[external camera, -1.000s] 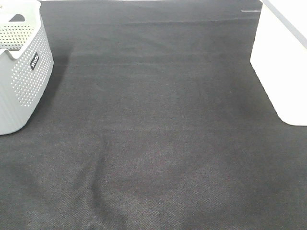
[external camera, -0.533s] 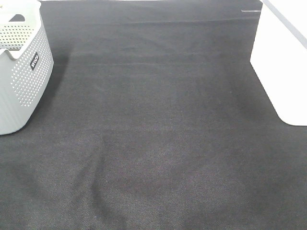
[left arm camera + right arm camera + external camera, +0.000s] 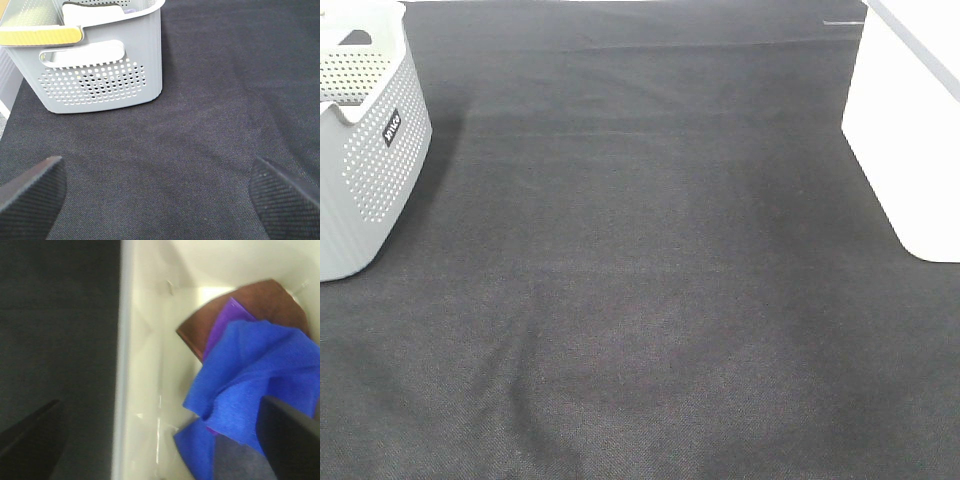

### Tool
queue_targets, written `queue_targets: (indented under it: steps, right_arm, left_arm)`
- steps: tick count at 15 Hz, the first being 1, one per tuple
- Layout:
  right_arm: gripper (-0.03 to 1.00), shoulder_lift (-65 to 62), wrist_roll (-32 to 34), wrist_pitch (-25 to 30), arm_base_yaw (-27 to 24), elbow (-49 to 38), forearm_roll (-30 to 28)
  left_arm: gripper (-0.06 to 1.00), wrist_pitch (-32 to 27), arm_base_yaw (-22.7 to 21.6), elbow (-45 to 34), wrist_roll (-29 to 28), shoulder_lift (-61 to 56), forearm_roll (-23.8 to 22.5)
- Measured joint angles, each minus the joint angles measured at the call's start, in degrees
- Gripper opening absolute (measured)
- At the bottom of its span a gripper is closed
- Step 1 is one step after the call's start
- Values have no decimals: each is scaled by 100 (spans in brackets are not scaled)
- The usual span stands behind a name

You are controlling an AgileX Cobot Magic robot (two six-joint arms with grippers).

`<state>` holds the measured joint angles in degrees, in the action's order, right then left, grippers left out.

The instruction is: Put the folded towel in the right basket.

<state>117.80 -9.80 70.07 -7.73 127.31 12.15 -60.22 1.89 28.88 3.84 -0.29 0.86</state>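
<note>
Right end effector (image 3: 160, 430) is moving spread wide, gripping nothing, over the rim of the white basket (image 3: 150, 355). Blue towel (image 3: 260, 370) is lying inside on a purple item (image 3: 222, 325) and a brown item (image 3: 260, 300), with one corner hidden behind a finger (image 3: 292, 440); view blurred. Left end effector (image 3: 156, 192) is hanging open, empty, above the table (image 3: 210, 125) near the grey basket (image 3: 100, 85). High view is cutting off both baskets.

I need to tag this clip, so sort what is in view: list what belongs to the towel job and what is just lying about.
Job: blue towel, lying inside the white basket; right claw, open over it.
Lying about: grey perforated basket with a yellow item and a white item in it; brown cloth and purple cloth, partly under the towel; left claw, open, holding nothing.
</note>
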Motion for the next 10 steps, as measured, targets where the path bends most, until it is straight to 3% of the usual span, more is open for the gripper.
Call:
queue_targets:
  steps: [5,10]
  right_arm:
    - [98,-733,212,-29,739,-97,-103]
    - [98,-2618,384,-46,1272,-2257,-97]
  left_arm:
    - [92,0,0,0,0,0,0]
    - [92,0,0,0,0,0,6]
